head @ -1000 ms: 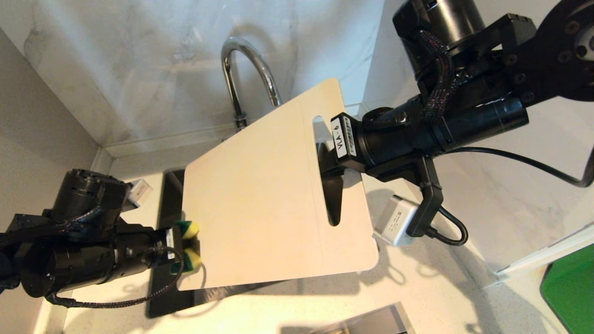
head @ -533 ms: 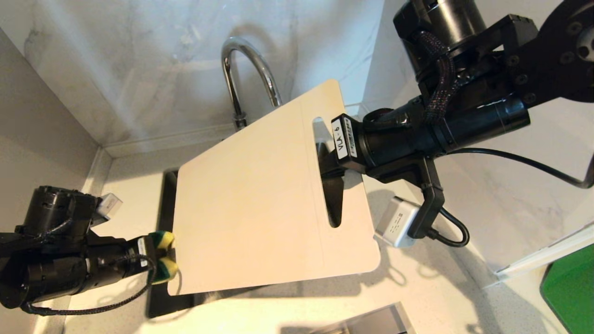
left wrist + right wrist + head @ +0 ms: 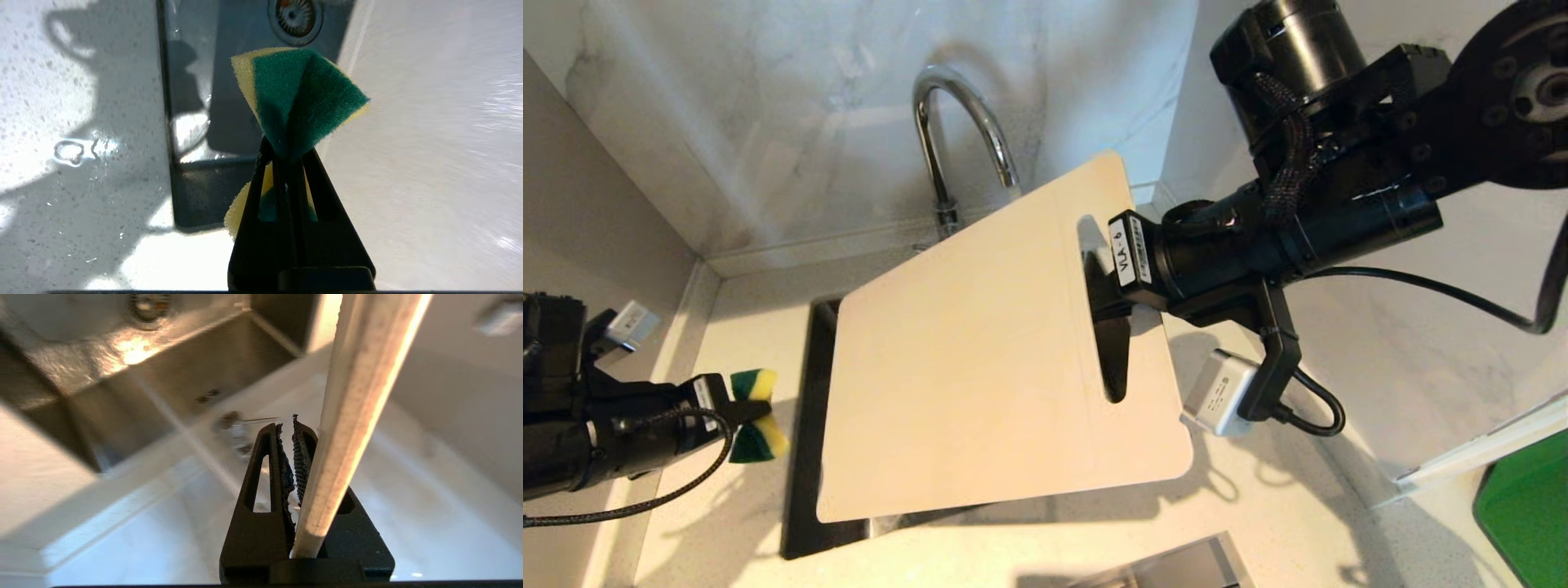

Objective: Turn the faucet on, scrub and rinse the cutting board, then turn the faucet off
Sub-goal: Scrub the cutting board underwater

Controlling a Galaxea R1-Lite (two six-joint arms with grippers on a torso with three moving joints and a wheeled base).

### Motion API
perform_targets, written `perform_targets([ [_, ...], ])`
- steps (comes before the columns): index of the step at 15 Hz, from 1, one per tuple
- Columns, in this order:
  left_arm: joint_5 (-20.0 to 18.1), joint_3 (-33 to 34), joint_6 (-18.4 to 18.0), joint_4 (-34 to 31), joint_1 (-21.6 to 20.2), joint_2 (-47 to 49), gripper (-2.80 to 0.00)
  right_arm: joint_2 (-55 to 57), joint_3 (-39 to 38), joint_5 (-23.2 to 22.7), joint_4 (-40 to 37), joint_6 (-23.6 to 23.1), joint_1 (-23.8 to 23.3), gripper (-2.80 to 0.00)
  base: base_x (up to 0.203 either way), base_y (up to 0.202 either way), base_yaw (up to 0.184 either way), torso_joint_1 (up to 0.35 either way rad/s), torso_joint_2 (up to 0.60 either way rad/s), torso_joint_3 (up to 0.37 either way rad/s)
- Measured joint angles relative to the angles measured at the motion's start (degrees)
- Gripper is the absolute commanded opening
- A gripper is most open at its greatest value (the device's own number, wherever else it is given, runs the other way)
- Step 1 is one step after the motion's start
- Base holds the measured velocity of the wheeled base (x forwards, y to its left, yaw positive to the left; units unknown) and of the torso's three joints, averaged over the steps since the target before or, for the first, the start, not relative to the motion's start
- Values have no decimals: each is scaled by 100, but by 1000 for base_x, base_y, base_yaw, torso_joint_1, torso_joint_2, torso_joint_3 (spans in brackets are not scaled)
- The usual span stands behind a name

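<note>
two grippers are at work. the right gripper [image 3: 1104,304] is clamped on the cutting board [image 3: 980,359] at its long handle hole, holding it tilted over the sink [image 3: 809,457], its far corner up near the faucet [image 3: 956,131]. in the right wrist view the board [image 3: 359,416] shows edge-on beside the fingers [image 3: 282,457], which are nearly together. the left gripper [image 3: 737,415] is closed on a sponge [image 3: 754,416] and hangs over the countertop [image 3: 727,506] to the left of the sink, apart from the board's edge.

the scrubbing looks done. to do any more of it well, the sponge should meet the board with its face flat, not a folded corner, and press lightly, since the board is held at one end only and a hard push at the far end would lever it in the grip. strokes should run along the board's length, with the right arm steady.

the board is cream-white, flat, smooth and stiff, with rounded corners. the sponge is soft foam, yellow with a rough green scouring layer [image 3: 302,98], pinched into a bow shape. the faucet is shiny curved chrome, the countertop pale and speckled with water drops [image 3: 69,151], and the sink dark with a round drain [image 3: 294,16].
</note>
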State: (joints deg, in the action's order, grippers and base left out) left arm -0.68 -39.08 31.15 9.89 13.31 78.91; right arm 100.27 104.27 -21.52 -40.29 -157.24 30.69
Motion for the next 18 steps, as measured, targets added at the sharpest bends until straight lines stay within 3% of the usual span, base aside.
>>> perform_targets([
  [5, -28, -179, 71, -30, 60, -140, -280, 449, 25, -6, 20, -3, -449, -280, 0, 0, 0, 0, 0, 0],
  [10, -28, -155, 230, -30, 105, -214, -280, 1063, 676, -17, 57, -1, -710, -280, 0, 0, 0, 0, 0, 0],
  [18, -35, -49, 254, -11, 105, -282, -280, 1668, 948, -32, 660, -1, -902, -280, 0, 0, 0, 0, 0, 0],
])
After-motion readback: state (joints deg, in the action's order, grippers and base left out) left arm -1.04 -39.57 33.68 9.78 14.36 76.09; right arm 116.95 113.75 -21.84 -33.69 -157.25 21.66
